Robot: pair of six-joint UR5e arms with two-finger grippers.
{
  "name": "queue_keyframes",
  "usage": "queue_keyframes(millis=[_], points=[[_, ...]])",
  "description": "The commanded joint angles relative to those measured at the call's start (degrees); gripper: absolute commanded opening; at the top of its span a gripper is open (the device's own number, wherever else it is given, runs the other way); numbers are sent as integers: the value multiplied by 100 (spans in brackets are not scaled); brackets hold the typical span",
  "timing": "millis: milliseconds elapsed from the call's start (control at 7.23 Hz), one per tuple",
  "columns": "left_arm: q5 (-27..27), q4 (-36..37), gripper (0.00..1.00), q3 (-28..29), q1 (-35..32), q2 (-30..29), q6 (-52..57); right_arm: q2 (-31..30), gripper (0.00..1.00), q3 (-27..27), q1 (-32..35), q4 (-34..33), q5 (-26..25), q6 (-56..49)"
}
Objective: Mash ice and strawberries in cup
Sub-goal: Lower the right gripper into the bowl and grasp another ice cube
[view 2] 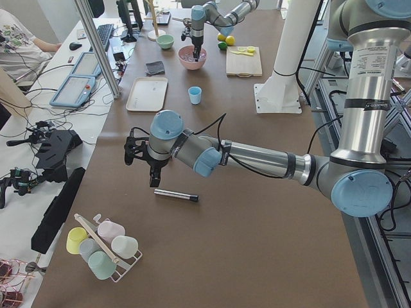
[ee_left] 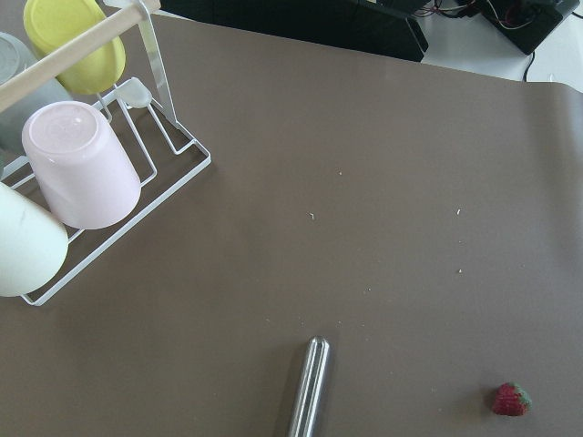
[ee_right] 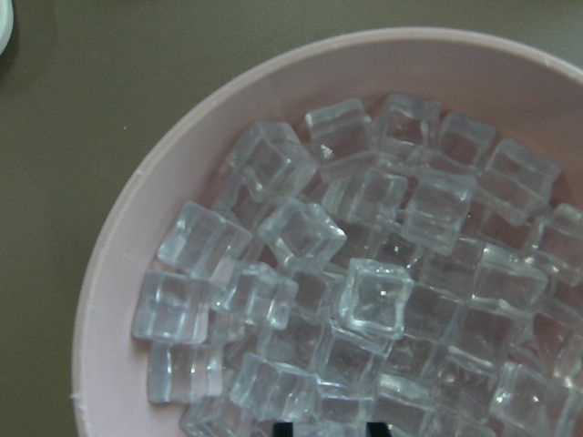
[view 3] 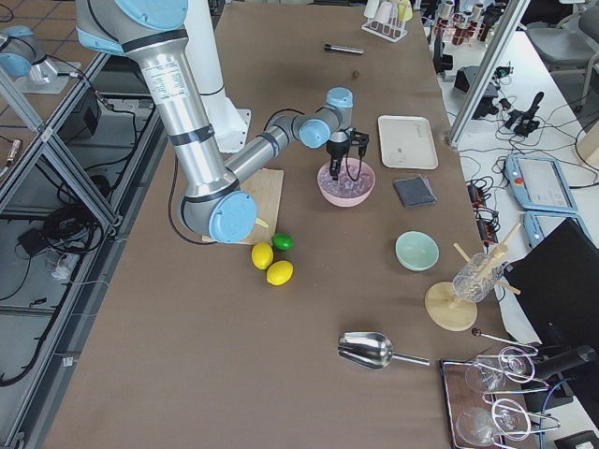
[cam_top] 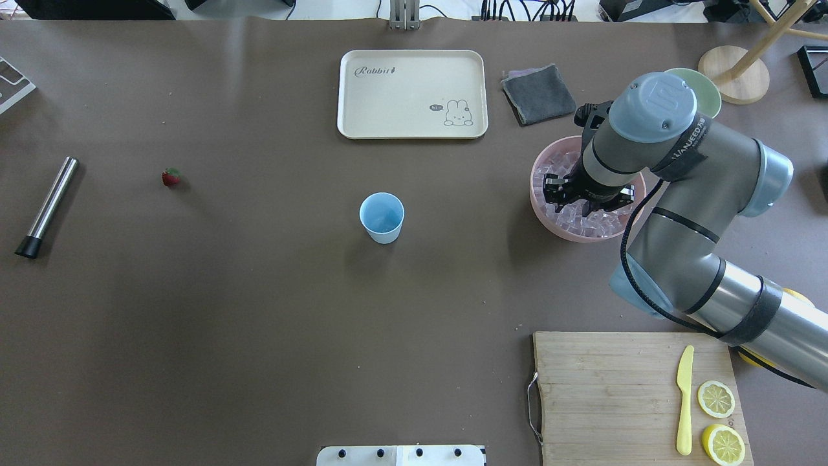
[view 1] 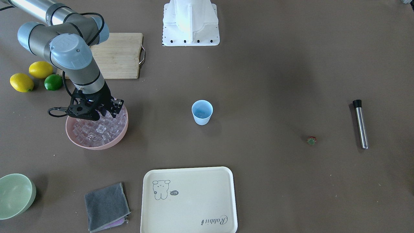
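Note:
The light-blue cup [cam_top: 381, 217] stands upright mid-table, apart from both arms. Ice [ee_right: 364, 300] fills a pink bowl [cam_top: 540, 200] on my right side. Directly over the ice hangs my right gripper [ee_right: 330, 428]; it is partly closed and still closing, its two dark fingertips just above the cubes with nothing gripped. The strawberry [cam_top: 171, 177] lies alone on the table at my left, also at the left wrist view's lower right [ee_left: 510, 399]. My left gripper [view 2: 153, 179] shows only in the exterior left view, hovering above a metal rod [view 2: 174, 194]; it is open.
The metal rod with a black end [cam_top: 46, 207] lies left of the strawberry. A cream tray [cam_top: 412, 94], grey cloth [cam_top: 538, 95] and green bowl [view 1: 16, 194] sit at the far side. A cutting board [cam_top: 621, 388] with knife and lemon halves is near right. A cup rack [ee_left: 82, 164] stands at the left end.

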Motion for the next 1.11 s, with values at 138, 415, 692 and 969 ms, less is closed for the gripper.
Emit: queue_keyframes(millis=[138, 415, 692, 969], points=[[0, -1, 97, 1, 2, 27, 6, -7, 37, 140, -14, -7, -38, 29], [-9, -1, 97, 10, 2, 27, 6, -51, 39, 123, -22, -7, -55, 20], [0, -1, 97, 10, 2, 10, 6, -60, 41, 61, -84, -7, -161, 11], [-9, -1, 97, 1, 2, 10, 6, -7, 37, 61, -101, -7, -161, 29]])
